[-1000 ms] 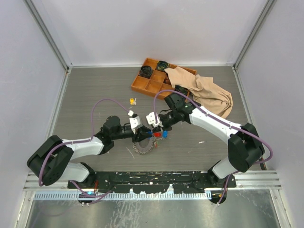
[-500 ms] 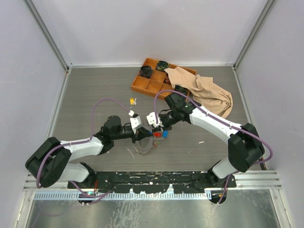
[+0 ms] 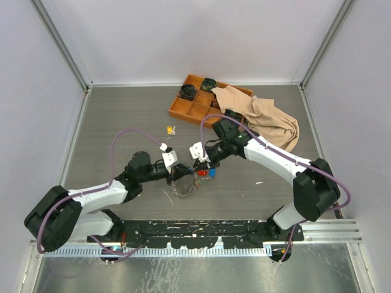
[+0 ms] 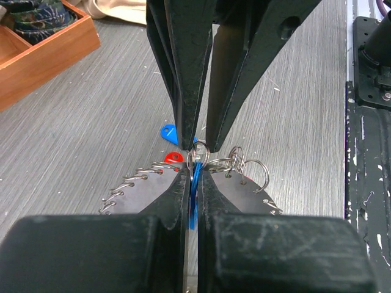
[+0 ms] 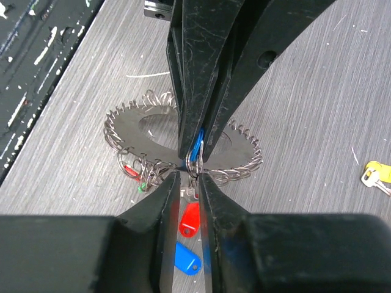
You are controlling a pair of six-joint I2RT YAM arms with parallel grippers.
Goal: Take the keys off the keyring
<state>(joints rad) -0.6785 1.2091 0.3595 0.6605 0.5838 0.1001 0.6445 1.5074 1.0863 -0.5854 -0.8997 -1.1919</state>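
1. Leftward and toward the near edge, the left arm (image 3: 101, 194) has swung its elbow over the last second. The right arm (image 3: 269, 157) has barely shifted, and the keyring (image 3: 182, 187) is about where it was.
2. That keyring is held up above the table (image 3: 122, 122), near the middle and a little toward the near side. Its silver rings (image 5: 241, 155) fan out around it like saw teeth.
3. At the keyring's far-right rim, the left gripper (image 4: 192, 177) has its jaws squeezed to a thin slit, clamped on a blue-capped key (image 4: 193, 207).
4. From the far side the right gripper (image 5: 191, 178) meets it tip to tip. Its jaws are almost together but slightly open around a small ring (image 4: 198, 151) standing up at the rim.
5. A loose red key (image 5: 189, 220) and a blue key (image 5: 186, 259) lie on the table just right of the keyring.
6. A yellow key (image 3: 171, 129) sits farther off, on the far left.
7. At the far side stands an orange tray (image 3: 197, 111), with a beige cloth (image 3: 269, 122) draped over its right end.
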